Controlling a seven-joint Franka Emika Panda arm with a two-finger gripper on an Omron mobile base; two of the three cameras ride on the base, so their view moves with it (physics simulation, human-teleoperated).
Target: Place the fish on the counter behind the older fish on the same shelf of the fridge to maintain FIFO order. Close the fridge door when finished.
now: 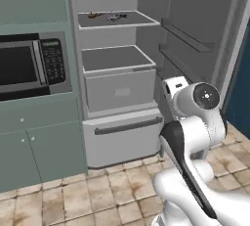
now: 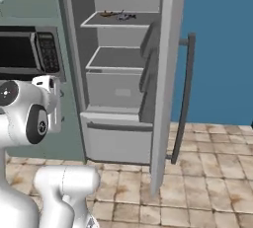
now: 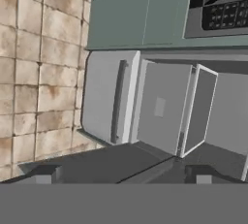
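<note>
I see the fridge [image 1: 117, 73] with its fridge door [image 2: 165, 74] standing open. Two fish [image 1: 93, 16] [image 1: 116, 17] lie side by side on its upper shelf [image 1: 132, 20]. My jaws hold nothing, spread wide before the drawer box [image 3: 162, 106].

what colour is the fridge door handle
Grey, a long vertical bar handle on the open fridge door; clearest in the right base view.

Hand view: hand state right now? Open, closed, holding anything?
Hand: open, the two fingertips stand far apart with nothing between them; it points at the fridge.
</note>
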